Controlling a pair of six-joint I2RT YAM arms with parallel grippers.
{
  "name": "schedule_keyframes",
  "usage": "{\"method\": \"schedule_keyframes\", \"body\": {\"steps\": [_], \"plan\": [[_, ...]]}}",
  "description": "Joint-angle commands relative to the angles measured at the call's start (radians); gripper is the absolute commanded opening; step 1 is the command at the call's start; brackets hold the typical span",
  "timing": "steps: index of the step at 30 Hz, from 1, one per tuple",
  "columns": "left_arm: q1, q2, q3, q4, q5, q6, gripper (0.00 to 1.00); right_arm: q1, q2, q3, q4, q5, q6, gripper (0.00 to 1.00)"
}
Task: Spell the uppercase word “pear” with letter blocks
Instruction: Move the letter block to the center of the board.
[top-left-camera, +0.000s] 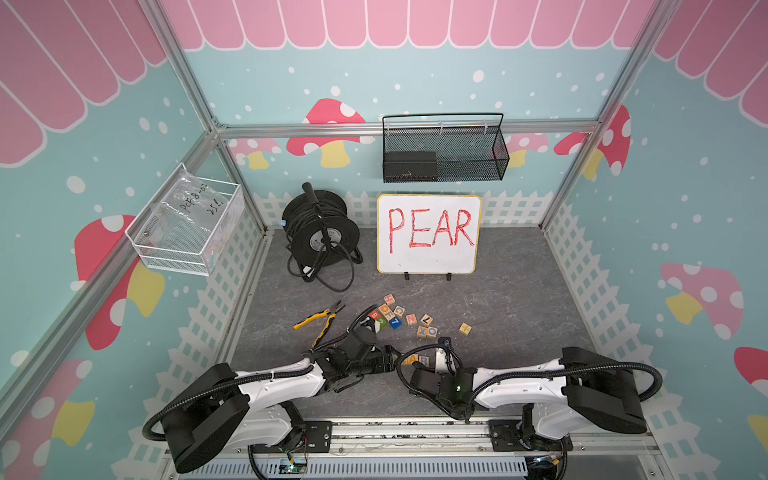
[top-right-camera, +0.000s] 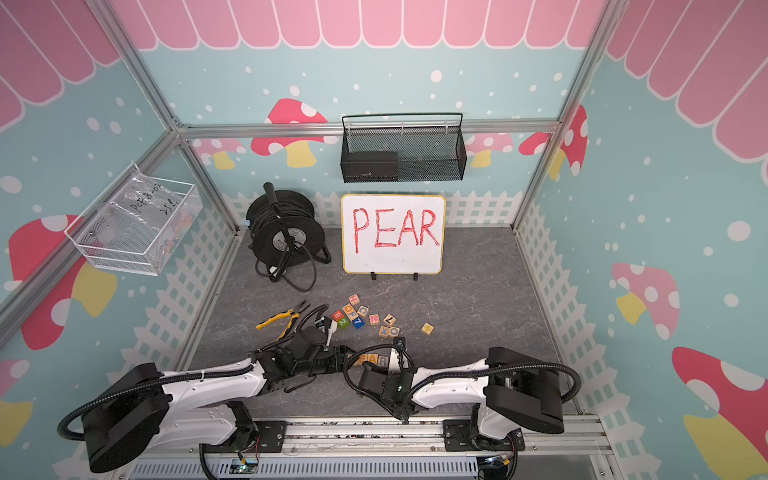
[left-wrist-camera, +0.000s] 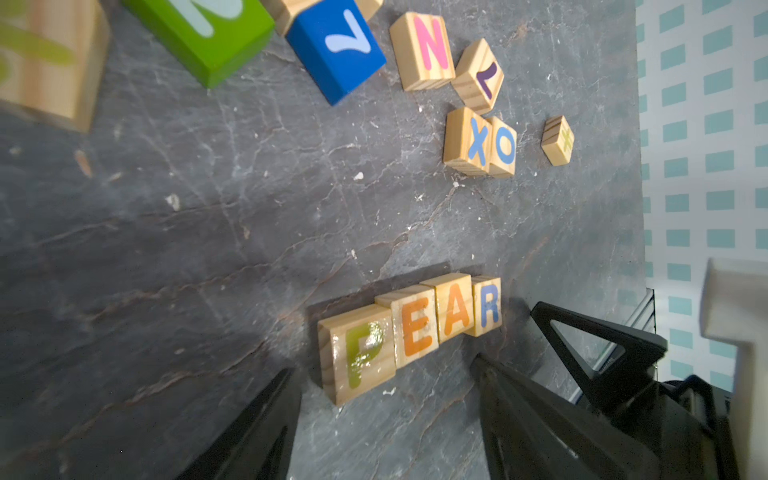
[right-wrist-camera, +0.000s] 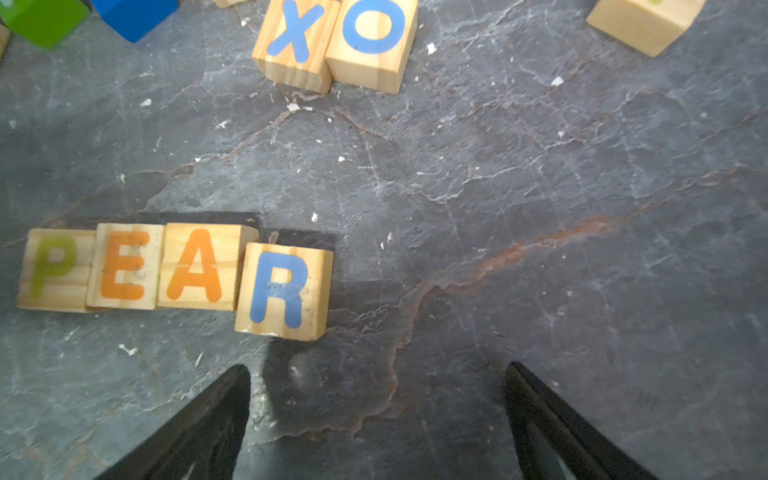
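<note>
- The P block (right-wrist-camera: 54, 270), E block (right-wrist-camera: 124, 266), A block (right-wrist-camera: 199, 266) and R block (right-wrist-camera: 284, 291) sit touching in a row on the grey tabletop (right-wrist-camera: 540, 208), reading PEAR; the R block sits slightly out of line.
- Left gripper (left-wrist-camera: 384, 370): fingers spread, empty, near the P block.
- Right gripper (right-wrist-camera: 378, 368): fingers spread, empty, near the R block.

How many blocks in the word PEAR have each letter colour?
Yellow-green letter: 1, the P block
Orange letters: 2, the E block and the A block
Blue letter: 1, the R block
Total: 4
</note>
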Motion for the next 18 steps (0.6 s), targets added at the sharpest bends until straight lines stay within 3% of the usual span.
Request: {"method": "schedule_keyframes", "body": {"steps": [1,18], "plan": [[0.007,-0.037,0.024,-0.07,0.005,0.043,0.71,0.0,0.201,-0.125,-0.205,-0.502,0.173,0.97],[0.016,-0.128,0.025,-0.134,-0.01,0.068,0.71,-0.007,0.21,-0.128,-0.218,-0.497,0.235,0.97]]}}
